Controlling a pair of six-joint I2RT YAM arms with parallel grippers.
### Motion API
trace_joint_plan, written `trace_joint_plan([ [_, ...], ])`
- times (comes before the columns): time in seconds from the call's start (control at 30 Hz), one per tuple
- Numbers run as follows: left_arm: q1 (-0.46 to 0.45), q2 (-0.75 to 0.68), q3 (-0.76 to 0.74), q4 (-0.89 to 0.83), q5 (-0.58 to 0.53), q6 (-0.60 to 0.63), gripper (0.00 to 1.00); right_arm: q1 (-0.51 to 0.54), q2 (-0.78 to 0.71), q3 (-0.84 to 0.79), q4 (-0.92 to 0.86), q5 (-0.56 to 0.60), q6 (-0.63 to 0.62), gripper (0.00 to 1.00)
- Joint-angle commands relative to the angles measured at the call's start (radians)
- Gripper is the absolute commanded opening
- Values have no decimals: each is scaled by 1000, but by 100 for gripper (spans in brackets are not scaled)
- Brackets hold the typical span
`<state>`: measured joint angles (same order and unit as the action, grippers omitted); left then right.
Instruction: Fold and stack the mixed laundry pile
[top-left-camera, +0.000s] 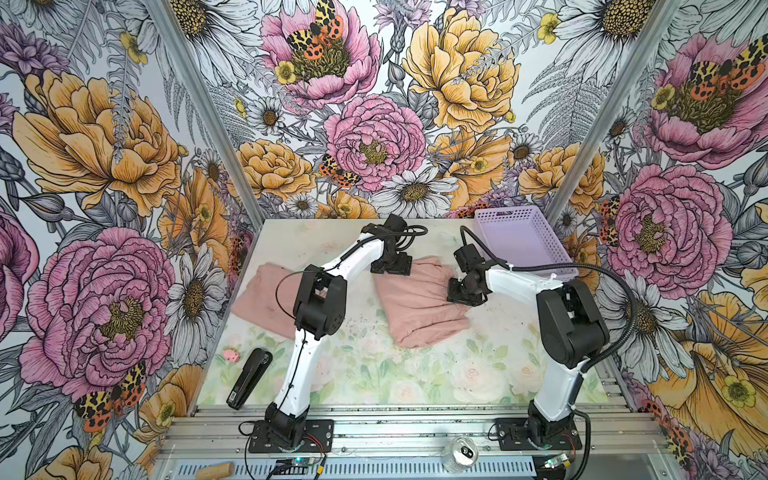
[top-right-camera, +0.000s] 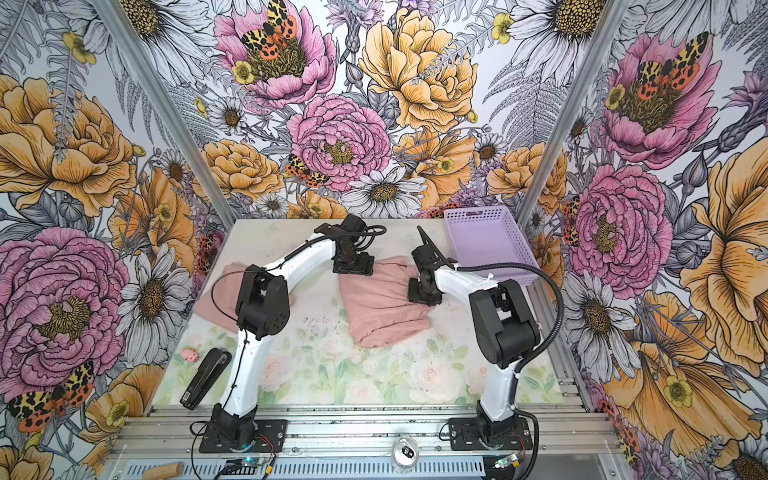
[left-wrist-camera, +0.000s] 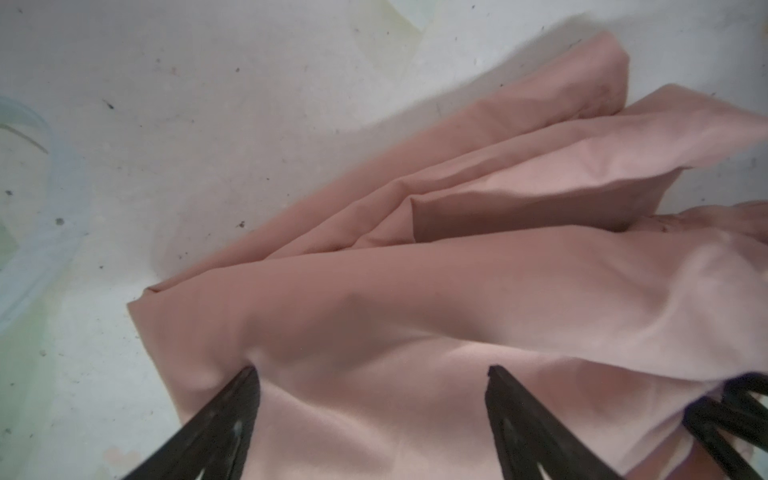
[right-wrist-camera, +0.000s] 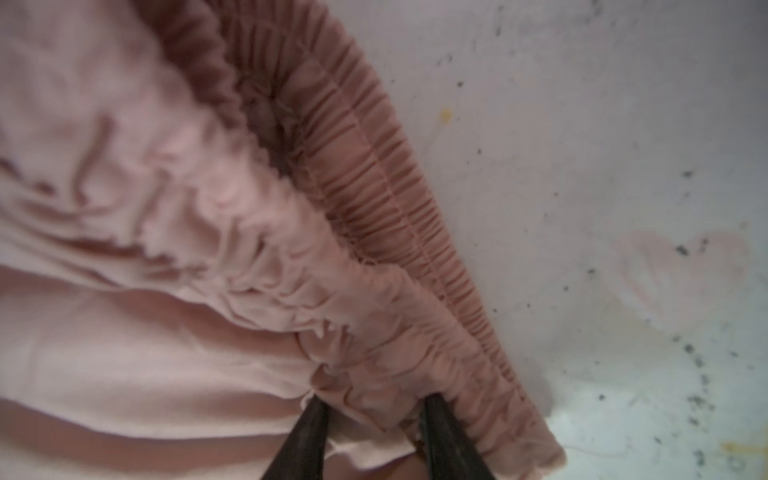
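Floral-walled booth, pastel bench (top-left-camera: 415, 374). Far left: folded pink shirt (top-left-camera: 259, 297), set aside as the stack base, I'd guess. Stapler (top-left-camera: 249, 378) near left, clear of work. Left claw (left-wrist-camera: 370, 374) spread wide, tips on the shorts (top-left-camera: 419, 307). Right claw (right-wrist-camera: 374, 405) pinches their waistband (right-wrist-camera: 374, 232), likely for a fold. Basket (top-left-camera: 523, 241) far right, just beside the right arm.

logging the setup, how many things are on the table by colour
pink: 3, the shorts, a folded garment and a small object
lavender: 1, the basket
black: 1, a stapler
total: 5
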<state>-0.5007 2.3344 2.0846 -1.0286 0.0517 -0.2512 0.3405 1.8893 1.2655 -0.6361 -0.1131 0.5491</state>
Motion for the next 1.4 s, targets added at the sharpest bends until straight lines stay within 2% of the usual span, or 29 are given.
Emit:
trace_joint_plan([
  [0.0,14,42,33,-1,-28,44,87,-10,56,62,42,39,-37,40],
  [0.17,43,53,-15,-1,-7,17,86,-30,132,145,39,34,-85,40],
  [0.33,76,0,-133,1,6,-21,85,-42,215,265,35,-13,-135,40],
  [0.53,90,-104,-336,15,41,-85,85,-35,312,451,27,-82,-185,41],
  [0.73,79,-243,-541,51,134,-202,85,-21,341,587,-39,-120,-225,42],
  [0.87,66,-328,-566,52,134,-226,88,-22,238,545,-79,-136,-192,45],
  [1.0,70,-368,-499,52,92,-177,89,7,97,389,-85,-166,-107,48],
  [1.2,76,-290,-391,50,67,-29,89,138,-59,167,-59,-151,51,53],
  [1.37,75,-206,-345,53,12,47,88,216,-65,92,-2,-118,146,55],
])
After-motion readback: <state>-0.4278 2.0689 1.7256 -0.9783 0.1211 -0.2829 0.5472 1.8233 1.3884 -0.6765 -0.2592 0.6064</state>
